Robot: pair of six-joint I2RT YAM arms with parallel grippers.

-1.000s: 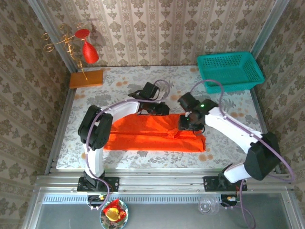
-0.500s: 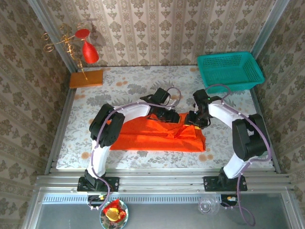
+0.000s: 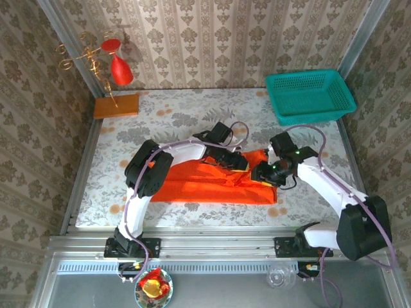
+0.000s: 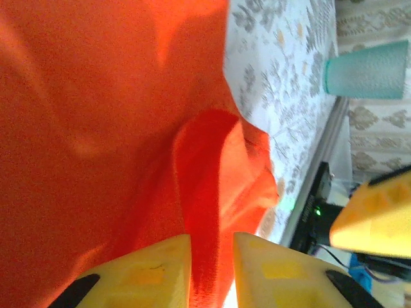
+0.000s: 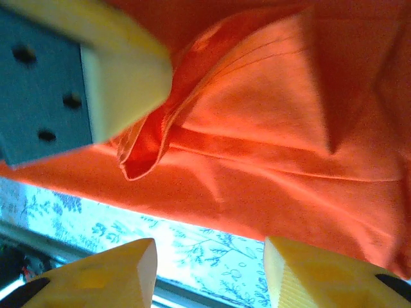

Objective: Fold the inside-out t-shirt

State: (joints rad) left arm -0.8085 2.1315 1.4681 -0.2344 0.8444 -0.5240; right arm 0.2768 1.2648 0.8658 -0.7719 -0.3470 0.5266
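The inside-out t-shirt point(image 3: 205, 186) lies as a long orange-red strip across the middle of the table. My left gripper point(image 3: 239, 162) is over its far right part, partly open above a raised fold of the cloth point(image 4: 209, 192) that runs between the yellow fingers point(image 4: 154, 269). My right gripper point(image 3: 262, 173) hovers at the shirt's right end, next to the left one. Its fingers point(image 5: 115, 273) stand wide apart over the patterned tabletop, with the shirt's edge point(image 5: 257, 212) just past the tips and nothing between them.
A teal basket point(image 3: 310, 96) stands at the back right of the table point(image 3: 160, 122). At the back left are a flat wooden block point(image 3: 116, 105) and a red ornament on a gold stand point(image 3: 119, 67). Bare tabletop surrounds the shirt.
The left gripper has slid right along the shirt's far edge. The right gripper, already at the shirt's right end, came slightly nearer.
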